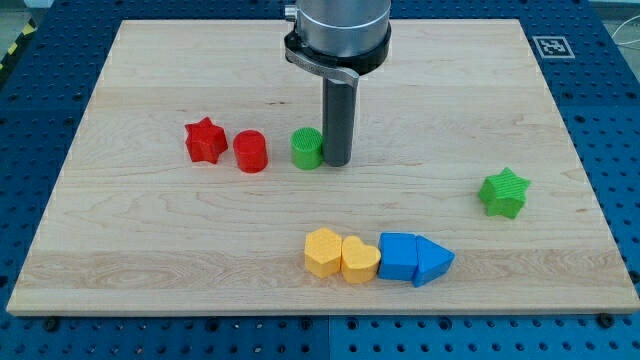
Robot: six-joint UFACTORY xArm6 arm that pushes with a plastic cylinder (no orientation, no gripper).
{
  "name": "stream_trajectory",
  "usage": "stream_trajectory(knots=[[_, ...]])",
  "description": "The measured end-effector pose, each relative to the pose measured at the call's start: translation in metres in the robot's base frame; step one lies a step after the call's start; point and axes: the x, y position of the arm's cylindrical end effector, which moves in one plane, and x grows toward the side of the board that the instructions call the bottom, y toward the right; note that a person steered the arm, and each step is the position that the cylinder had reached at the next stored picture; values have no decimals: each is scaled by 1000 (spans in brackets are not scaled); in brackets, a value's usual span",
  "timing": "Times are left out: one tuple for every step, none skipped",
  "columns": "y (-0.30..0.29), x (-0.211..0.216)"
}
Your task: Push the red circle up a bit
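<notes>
The red circle [250,152] stands on the wooden board [150,250], left of centre. A red star [205,140] sits just to its left, nearly touching it. A green circle [307,148] stands to its right. My tip [336,162] is right against the green circle's right side, about two blocks' widths to the right of the red circle and level with it.
A green star [502,193] lies at the view's right. Along the view's bottom stand a yellow hexagon [323,251], a yellow heart [360,260], a blue block [398,256] and a blue triangle [433,262], in a touching row.
</notes>
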Motion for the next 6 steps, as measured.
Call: stream_trajectory(knots=[[0,13],[-2,35],[-22,42],[-52,42],[-76,42],[-93,37]])
